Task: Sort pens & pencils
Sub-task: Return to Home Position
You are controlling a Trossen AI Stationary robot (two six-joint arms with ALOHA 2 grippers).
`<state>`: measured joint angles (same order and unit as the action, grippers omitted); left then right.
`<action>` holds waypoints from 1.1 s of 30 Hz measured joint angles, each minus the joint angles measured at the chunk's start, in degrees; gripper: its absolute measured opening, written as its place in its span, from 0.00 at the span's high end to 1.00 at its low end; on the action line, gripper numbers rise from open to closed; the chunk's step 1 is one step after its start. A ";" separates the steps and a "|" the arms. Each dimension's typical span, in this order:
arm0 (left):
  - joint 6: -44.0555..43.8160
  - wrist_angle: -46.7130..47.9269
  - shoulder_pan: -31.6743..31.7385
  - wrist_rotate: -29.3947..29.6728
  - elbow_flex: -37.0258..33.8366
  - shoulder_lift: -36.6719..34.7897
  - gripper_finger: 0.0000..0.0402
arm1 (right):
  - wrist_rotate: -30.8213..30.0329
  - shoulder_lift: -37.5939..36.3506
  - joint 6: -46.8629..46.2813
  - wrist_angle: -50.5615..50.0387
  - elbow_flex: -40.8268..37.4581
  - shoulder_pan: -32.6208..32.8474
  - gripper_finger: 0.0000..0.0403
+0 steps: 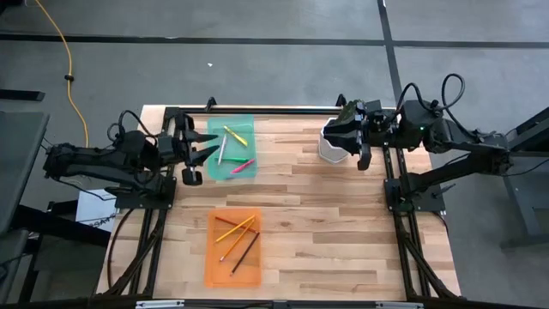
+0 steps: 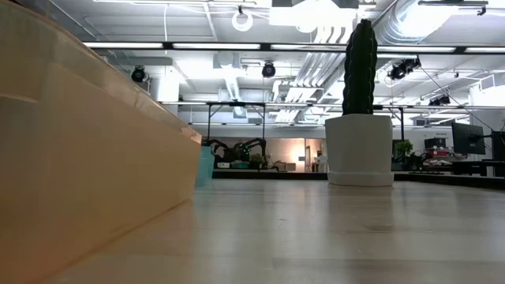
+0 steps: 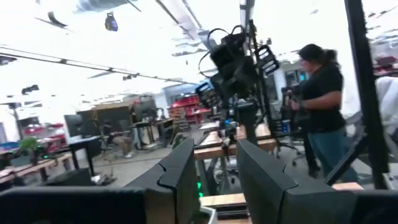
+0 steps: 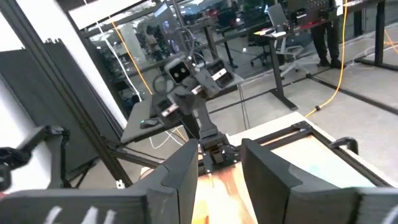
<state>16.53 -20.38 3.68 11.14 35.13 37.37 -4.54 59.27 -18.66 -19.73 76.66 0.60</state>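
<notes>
The left hand (image 1: 202, 148) hangs at the left edge of the green tray (image 1: 247, 122) near the table's (image 1: 343, 223) far side, its two fingers set well apart with nothing between them. The right hand (image 1: 340, 142) hovers over the white cactus pot (image 1: 327, 151) on the far right, its fingers likewise spread and holding nothing. In the green tray lie the yellow pen (image 1: 235, 136), the pale pen (image 1: 221, 151) and the pink pen (image 1: 244, 165); a green one is hard to pick out against the tray. The pencils (image 1: 232, 230) lie crossed in the orange bin (image 1: 216, 273) toward the near edge, the dark pencil (image 1: 245, 255) among them, well apart from both hands.
</notes>
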 joint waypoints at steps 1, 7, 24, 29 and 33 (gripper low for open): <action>-0.07 -0.65 0.09 0.08 -1.30 -0.94 0.73 | 0.02 0.00 -0.42 -0.02 0.00 0.02 0.72; -0.28 -8.07 0.04 0.69 -10.39 -7.66 0.73 | 0.00 0.00 -1.95 -0.76 -0.02 0.02 0.72; -1.83 -23.46 0.04 -2.63 -29.43 -12.25 0.73 | -4.02 0.00 -6.99 -0.01 -0.02 0.02 0.72; -2.38 -26.72 0.04 -3.01 -32.65 -12.24 0.73 | -4.02 0.02 -7.47 -0.02 -0.02 0.02 0.72; -1.49 -28.52 0.04 -3.05 -34.39 -12.24 0.73 | -4.48 0.02 -7.95 -0.15 -0.02 0.02 0.72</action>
<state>15.04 -48.90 3.73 8.10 0.74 25.12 -9.02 59.29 -26.61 -19.88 76.64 0.62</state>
